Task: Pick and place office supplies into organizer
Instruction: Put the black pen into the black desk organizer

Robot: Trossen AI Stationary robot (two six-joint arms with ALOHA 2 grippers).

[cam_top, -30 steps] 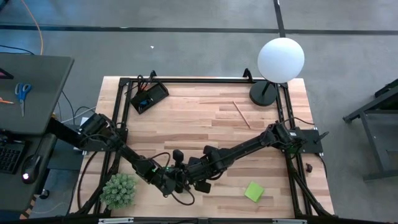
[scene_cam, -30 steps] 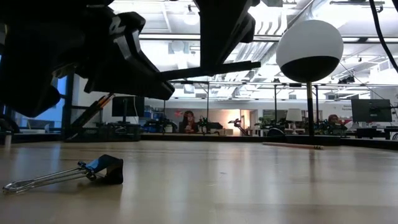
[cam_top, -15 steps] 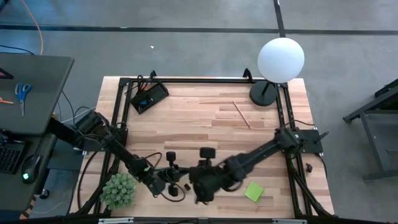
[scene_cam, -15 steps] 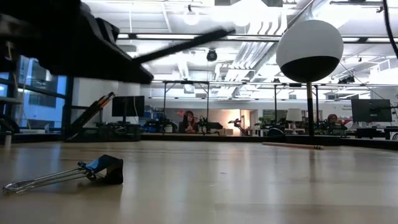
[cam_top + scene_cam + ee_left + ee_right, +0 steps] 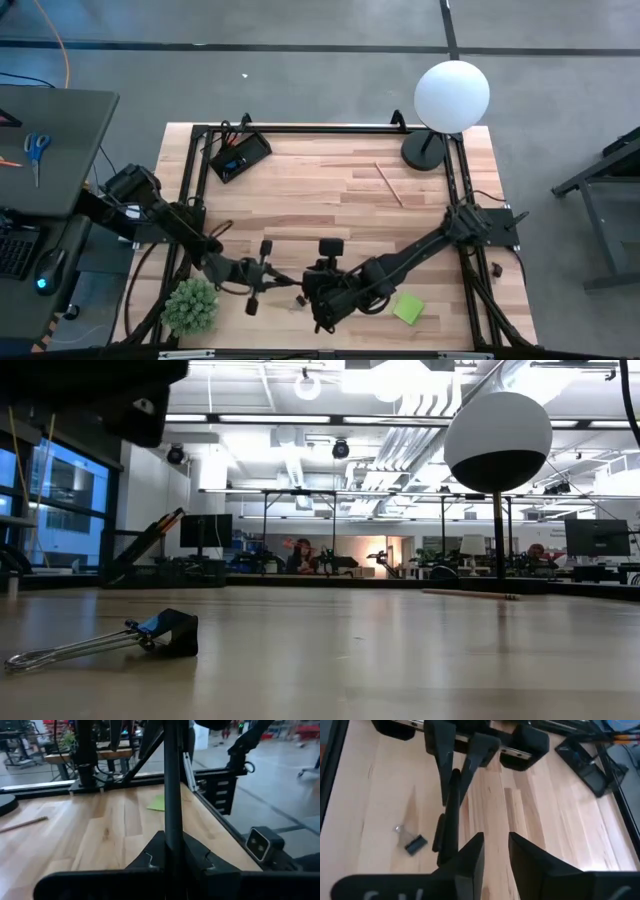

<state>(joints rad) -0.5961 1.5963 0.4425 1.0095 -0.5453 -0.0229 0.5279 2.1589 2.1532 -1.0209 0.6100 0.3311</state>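
Pen (image 5: 173, 785) sits clamped in the left gripper (image 5: 262, 275) over the near counter (image 5: 330, 190); right gripper (image 5: 495, 845) narrowly parted, empty; the far-left organizer (image 5: 239, 157) is well apart, so the pen could slip in transit

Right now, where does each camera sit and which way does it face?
High: above the table, facing straight down; both arms show.
Low: at tabletop height, facing the lamp; arm part top left.
Left wrist: on left arm, facing the sticky pad; its jaws grip a pen.
Right wrist: on right arm, facing the organizer; its open jaws show.
Shared: low and right wrist both see the binder clip.
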